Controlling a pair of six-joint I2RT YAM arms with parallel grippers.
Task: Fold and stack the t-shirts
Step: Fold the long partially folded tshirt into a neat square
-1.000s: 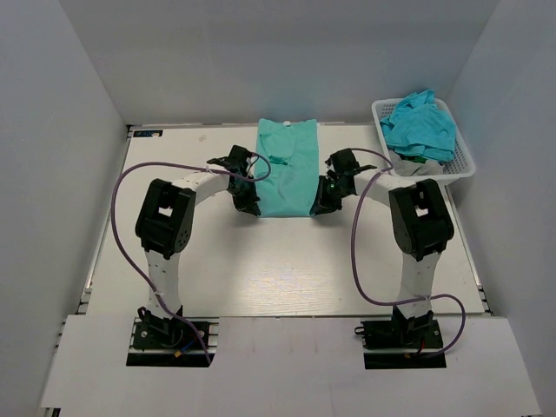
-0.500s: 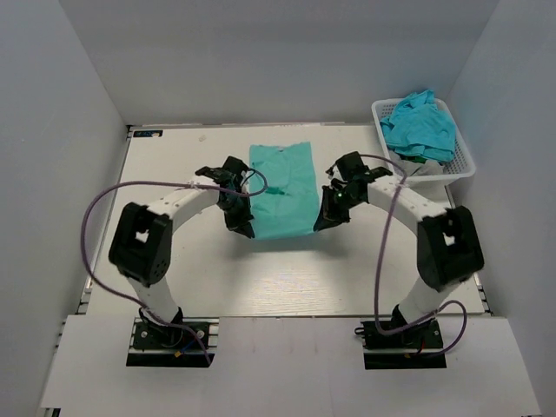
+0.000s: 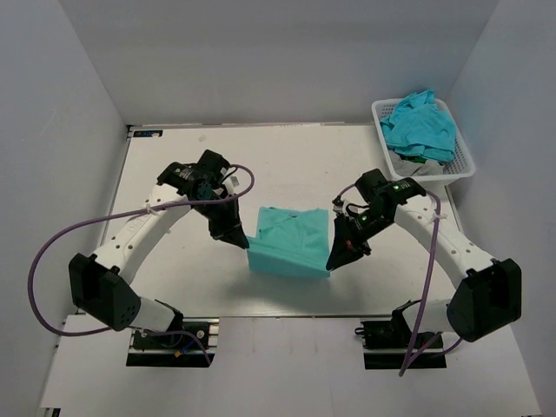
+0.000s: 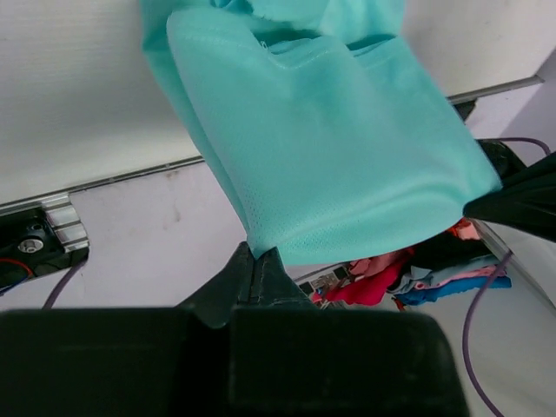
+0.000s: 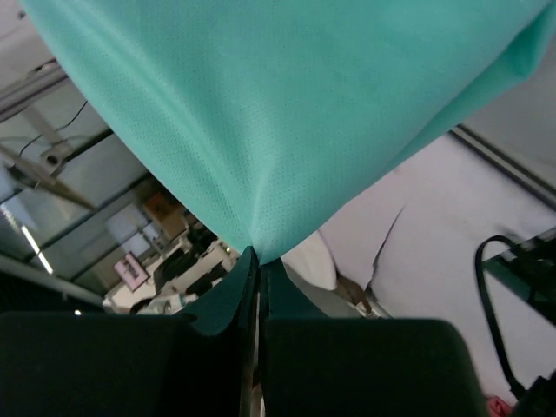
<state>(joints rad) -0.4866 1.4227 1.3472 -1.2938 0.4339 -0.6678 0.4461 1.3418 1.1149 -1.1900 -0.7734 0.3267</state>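
Note:
A teal t-shirt (image 3: 289, 241), folded lengthwise, hangs stretched between my two grippers above the middle of the table. My left gripper (image 3: 238, 241) is shut on its left corner; in the left wrist view the cloth (image 4: 321, 139) runs up from the closed jaws (image 4: 258, 254). My right gripper (image 3: 334, 260) is shut on its right corner; in the right wrist view the fabric (image 5: 278, 104) fans out from the pinched tips (image 5: 258, 259). More teal t-shirts (image 3: 420, 124) lie heaped in the basket at the back right.
A white mesh basket (image 3: 465, 162) stands at the table's back right corner. Grey walls enclose the table on three sides. Purple cables loop from both arms. The table's near edge (image 3: 287, 316) lies just below the hanging shirt.
Both grippers have pulled the shirt from the back of the table toward the near edge and lifted it, so it now hangs between them instead of lying flat.

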